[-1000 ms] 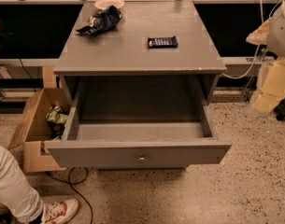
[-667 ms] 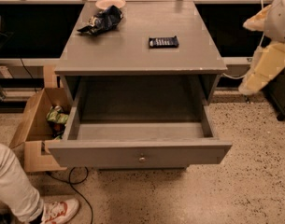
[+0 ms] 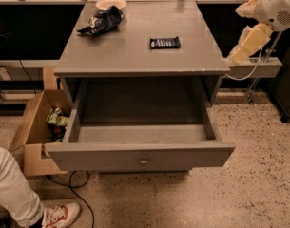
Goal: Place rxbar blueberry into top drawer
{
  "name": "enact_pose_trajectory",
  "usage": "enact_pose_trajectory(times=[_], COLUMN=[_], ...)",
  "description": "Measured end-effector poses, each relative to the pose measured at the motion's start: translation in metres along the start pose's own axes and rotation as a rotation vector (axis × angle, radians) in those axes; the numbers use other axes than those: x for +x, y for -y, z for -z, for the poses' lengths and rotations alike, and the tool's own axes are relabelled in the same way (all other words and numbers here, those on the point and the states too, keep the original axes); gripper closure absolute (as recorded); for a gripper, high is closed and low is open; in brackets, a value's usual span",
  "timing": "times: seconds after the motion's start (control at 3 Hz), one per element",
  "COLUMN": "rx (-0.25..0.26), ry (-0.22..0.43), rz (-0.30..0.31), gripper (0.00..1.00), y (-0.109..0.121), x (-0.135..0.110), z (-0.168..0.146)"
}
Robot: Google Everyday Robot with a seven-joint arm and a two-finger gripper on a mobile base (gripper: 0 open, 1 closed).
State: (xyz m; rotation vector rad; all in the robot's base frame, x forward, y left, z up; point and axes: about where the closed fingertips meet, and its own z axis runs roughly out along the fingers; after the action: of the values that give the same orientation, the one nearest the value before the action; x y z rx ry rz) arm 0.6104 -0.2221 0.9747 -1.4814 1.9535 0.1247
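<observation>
**Bar on cabinet top, drawer open, gripper off to the right**

- Snack bar (image 3: 165,42): lies flat on the grey cabinet top (image 3: 130,56), right of centre and about mid-depth. Its long side runs parallel to the front edge. Dark blue wrapper, pale lettering. Nothing touches it.
- Top drawer (image 3: 97,156): pulled well out toward the front, bare grey bottom showing. The flat front panel has a small round metal knob (image 3: 144,162) at its centre. The bar is not in the drawer yet.
- Gripper (image 3: 240,53): cream-coloured, in the air just past the right edge of the cabinet top, nearer the front right corner than the back. It hangs down and to the left from a white arm section (image 3: 277,6) in the top right of the view. It touches neither the top nor the drawer and is well apart from the bar. It's spread wide open, and I see nothing in it.
- Chip bag (image 3: 101,22): dark, crumpled and shiny, near the back left corner of the top, well apart from the bar.
- White bowl (image 3: 111,4): at the back edge just behind the bag. Can't tell if the two touch.
- Cardboard box (image 3: 33,122): on the floor against the cabinet's left side, flaps open, with a green packet (image 3: 56,118) inside.
- Person's leg (image 3: 14,189): pale trousers, bottom left corner, with a white and red shoe (image 3: 59,214) beside the box.
- Black cable (image 3: 80,194): loops on the speckled floor (image 3: 230,198) between the shoe and the drawer front.
</observation>
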Motion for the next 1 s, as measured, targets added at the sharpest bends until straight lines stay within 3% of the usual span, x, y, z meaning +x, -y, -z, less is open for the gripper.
enact_pose_trajectory(times=[0.33, 0.67, 1.0], rx=[-0.002, -0.002, 0.014], ry=[0.051, 0.051, 0.087], rz=[-0.02, -0.02, -0.035], gripper=[0.0, 0.0, 0.0], y=[0.032, 0.032, 0.042], x=[-0.011, -0.011, -0.018], z=[-0.031, -0.031, -0.05])
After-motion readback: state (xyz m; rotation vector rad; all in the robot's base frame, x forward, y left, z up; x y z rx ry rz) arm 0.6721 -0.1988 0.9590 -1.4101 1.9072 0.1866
